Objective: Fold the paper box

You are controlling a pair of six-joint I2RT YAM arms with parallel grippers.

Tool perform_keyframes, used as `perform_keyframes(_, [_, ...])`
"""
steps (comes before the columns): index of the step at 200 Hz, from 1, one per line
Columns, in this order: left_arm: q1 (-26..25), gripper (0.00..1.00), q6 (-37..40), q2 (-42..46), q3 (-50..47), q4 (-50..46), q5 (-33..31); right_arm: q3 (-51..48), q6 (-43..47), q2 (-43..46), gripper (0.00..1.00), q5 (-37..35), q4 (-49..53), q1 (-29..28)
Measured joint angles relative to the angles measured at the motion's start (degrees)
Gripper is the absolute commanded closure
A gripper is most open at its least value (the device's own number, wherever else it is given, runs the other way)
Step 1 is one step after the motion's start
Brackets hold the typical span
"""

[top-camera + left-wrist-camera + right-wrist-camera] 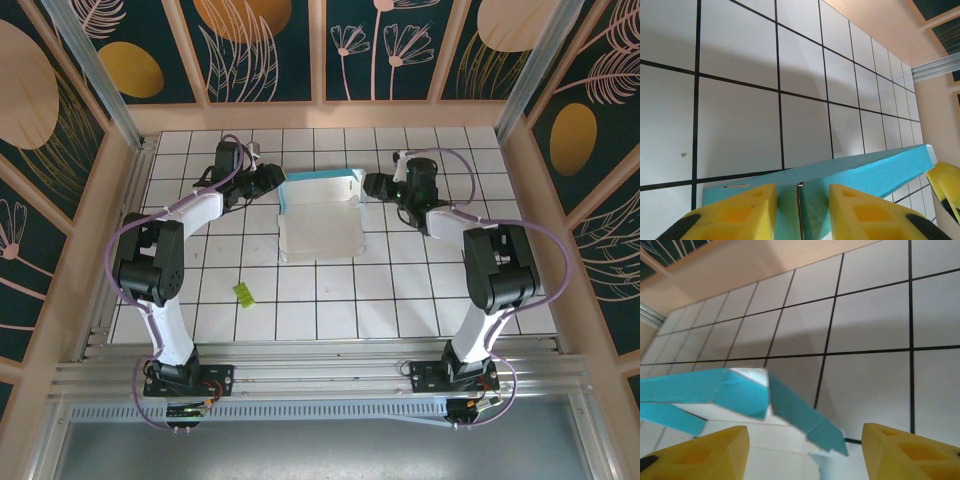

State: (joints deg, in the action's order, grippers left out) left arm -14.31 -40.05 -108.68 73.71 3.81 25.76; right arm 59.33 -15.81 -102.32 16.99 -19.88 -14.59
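At upper centre of the top view, the paper box [320, 215] is laid on the desk [400, 290]. A flap edge is straddled by the left claw [802, 200], though whether it is clenched cannot be told. The right claw [805, 450] is spread, with nothing grasped.

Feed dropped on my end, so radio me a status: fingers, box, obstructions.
Left fingers straddle far wall of teal-and-white paper box, grip unclear. Right fingers open at its right corner. Box open, far wall raised. Small yellow-green scrap lies apart, nearer.

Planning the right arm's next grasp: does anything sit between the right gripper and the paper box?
Nothing visible does. The right gripper is open, and the corner flap of the paper box lies ahead between its fingers.
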Motion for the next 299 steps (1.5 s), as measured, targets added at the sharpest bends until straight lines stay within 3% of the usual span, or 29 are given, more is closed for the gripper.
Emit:
perform_keyframes(72, [0.0, 0.68, -0.02, 0.0, 0.0, -0.02, 0.44, 4.22, 4.55, -6.97, 0.61, -0.7, 2.45, -1.36])
perform_keyframes(114, [0.0, 0.68, -0.02, 0.0, 0.0, -0.02, 0.81, 6.45, 6.6, -8.44, 0.74, -7.43, 4.28, -3.56])
perform_keyframes(140, [0.0, 0.68, -0.07, -0.02, 0.0, 0.02, 1.25, 7.74, 5.79, -8.44, 0.89, -9.92, 5.77, -4.63])
perform_keyframes(236, [-0.11, 0.68, -0.52, -0.7, 0.02, 1.09, 2.54, 11.32, -9.73, -8.44, 0.88, -14.97, 13.57, -7.45])
perform_keyframes(299, [-0.44, 0.68, -0.5, -0.7, 0.02, 1.09, 2.49, 13.4, -11.58, -8.44, 0.87, -15.52, 17.4, -7.76])
